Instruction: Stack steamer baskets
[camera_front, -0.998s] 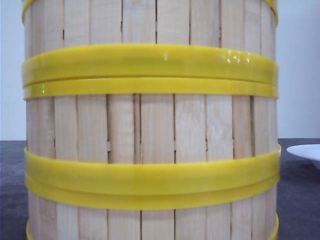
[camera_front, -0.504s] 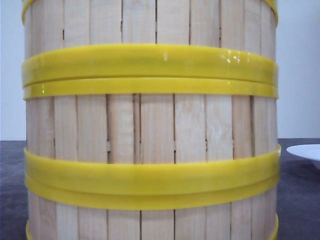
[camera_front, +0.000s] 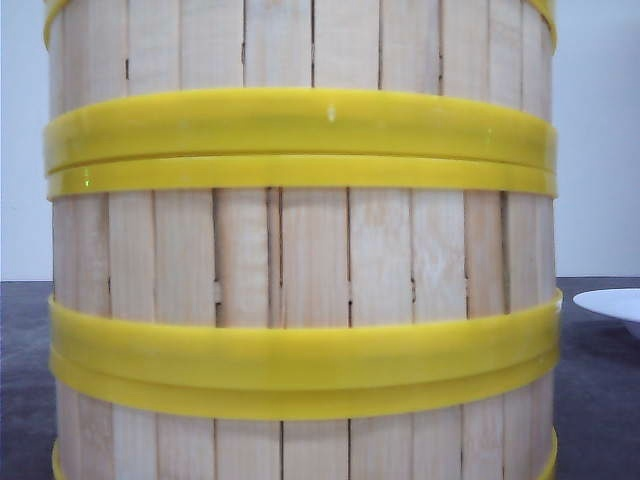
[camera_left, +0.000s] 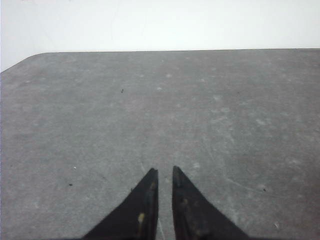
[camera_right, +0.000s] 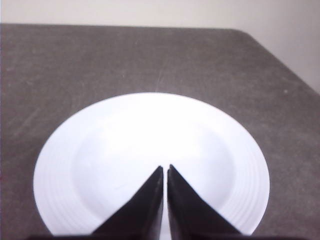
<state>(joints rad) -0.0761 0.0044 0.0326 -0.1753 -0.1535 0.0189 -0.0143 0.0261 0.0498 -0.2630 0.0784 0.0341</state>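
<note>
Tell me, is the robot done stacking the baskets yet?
Nearly or fully: the steamer baskets stand stacked, rims meeting, filling the front view. Nothing is in hand: the left gripper is closed over bare table, the right gripper closed over the white plate. Remaining baskets, if any, aren't visible.

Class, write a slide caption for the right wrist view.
Right gripper shut, above an empty white plate on the grey table.

I record the stacked round steamer baskets (camera_front: 300, 260) as pale cream vertical wooden slats with dark thin gaps, banded by glossy yellow plastic rims (camera_front: 300, 135). The round ceramic plate (camera_right: 150, 145) reads plain white. The flat table top (camera_left: 160, 110) is mottled dark grey with pale specks. Both grippers' pointed fingers (camera_left: 145, 205) (camera_right: 150, 205) are black.
</note>
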